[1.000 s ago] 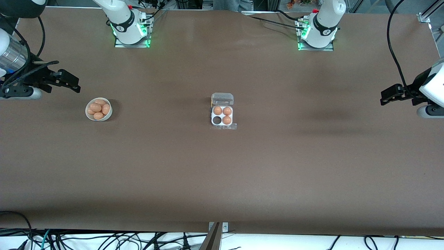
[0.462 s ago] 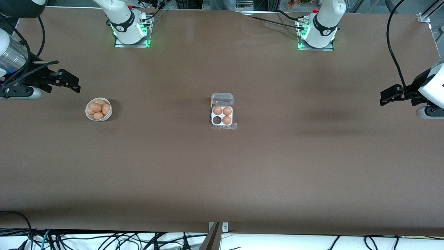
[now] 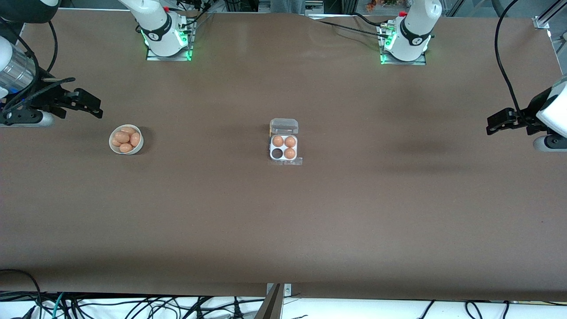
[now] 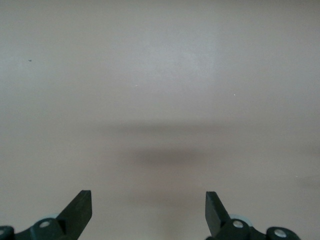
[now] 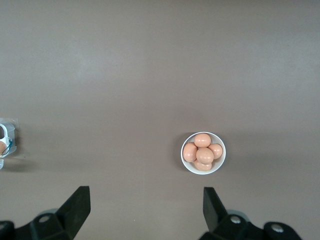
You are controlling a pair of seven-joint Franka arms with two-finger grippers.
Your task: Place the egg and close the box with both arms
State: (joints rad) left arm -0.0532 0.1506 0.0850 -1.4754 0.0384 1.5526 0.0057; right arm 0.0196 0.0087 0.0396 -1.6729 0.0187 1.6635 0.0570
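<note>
The box (image 3: 283,147) sits mid-table, its clear lid (image 3: 284,126) hinged open toward the robots' bases. Three of its cells hold orange-brown eggs (image 3: 289,153); the fourth cell (image 3: 277,153) is empty. Several more eggs (image 3: 122,137) lie in a white bowl (image 3: 138,149) toward the right arm's end of the table. My right gripper (image 3: 97,110) is open and empty, up in the air near the bowl; its wrist view shows the bowl (image 5: 220,165), its eggs (image 5: 204,154) and the box's edge (image 5: 4,142). My left gripper (image 3: 489,125) is open and empty over bare table at the left arm's end.
The brown table (image 3: 283,221) is bare around the box and the bowl. Both arm bases (image 3: 166,40) stand along the table's edge farthest from the front camera. Cables (image 3: 133,305) hang along the edge nearest that camera.
My left gripper has shifted very slightly. The right gripper, the box and the bowl have not moved.
</note>
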